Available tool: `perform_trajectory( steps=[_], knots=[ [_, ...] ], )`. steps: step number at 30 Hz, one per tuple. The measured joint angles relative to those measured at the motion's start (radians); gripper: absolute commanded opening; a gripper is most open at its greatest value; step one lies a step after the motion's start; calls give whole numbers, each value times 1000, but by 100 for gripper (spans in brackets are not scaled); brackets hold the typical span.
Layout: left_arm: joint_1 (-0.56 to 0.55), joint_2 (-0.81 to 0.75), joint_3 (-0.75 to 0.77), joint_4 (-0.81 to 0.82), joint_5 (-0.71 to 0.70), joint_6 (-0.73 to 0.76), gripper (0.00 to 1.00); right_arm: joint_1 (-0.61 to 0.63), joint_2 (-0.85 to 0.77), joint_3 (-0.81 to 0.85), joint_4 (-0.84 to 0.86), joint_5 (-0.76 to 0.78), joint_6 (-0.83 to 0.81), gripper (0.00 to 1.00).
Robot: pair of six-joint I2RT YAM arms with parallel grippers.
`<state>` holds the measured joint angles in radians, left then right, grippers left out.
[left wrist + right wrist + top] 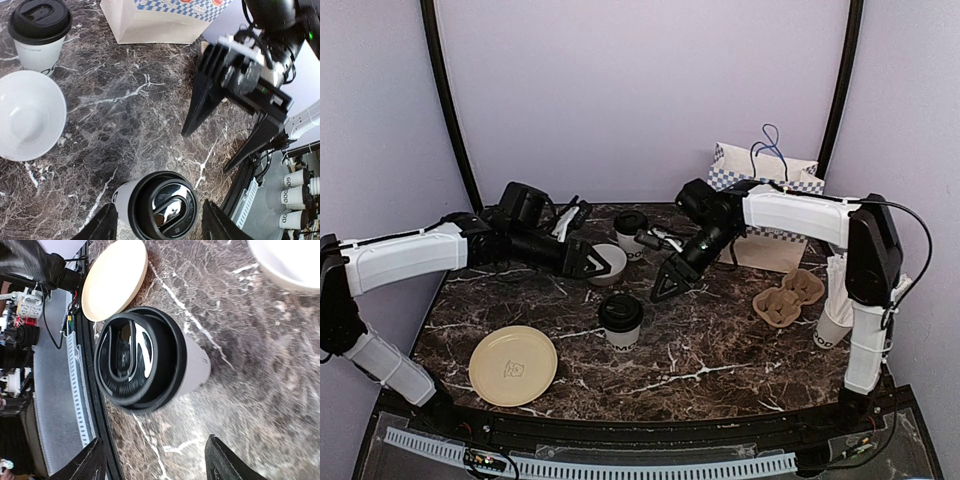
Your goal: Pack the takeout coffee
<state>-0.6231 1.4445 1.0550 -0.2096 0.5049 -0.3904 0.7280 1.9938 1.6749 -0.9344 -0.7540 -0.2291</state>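
Closest to both wrist cameras, the front lidded cup (620, 318) stands upright near the middle of the marble table (720, 350), with neither claw touching it. Behind it, the second lidded cup (631, 233) stands upright too. Just beside the low white bowl (614, 264), the left gripper (594, 266) hangs released, fingers spread on nothing. Spread and empty as well, the right gripper (663, 291) points down near the front lidded cup. Farther out lie a tan plate (513, 365), a pulp cup carrier (788, 295) and a checked paper bag (760, 252).
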Motion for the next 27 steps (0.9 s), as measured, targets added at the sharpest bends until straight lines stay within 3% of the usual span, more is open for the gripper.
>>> perform_trajectory(
  steps=[12,19,22,27],
  knots=[
    [-147,3,177,-272,-208,477,63,-141,-319,-180,38,98,-140,67],
    [-248,106,266,-400,-301,641,69,-153,-473,-232,59,127,-202,68],
    [-273,157,290,-442,-344,677,92,-154,-507,-251,69,135,-212,68],
    [-285,219,335,-496,-385,713,97,-155,-517,-274,74,151,-220,68]
  ],
)
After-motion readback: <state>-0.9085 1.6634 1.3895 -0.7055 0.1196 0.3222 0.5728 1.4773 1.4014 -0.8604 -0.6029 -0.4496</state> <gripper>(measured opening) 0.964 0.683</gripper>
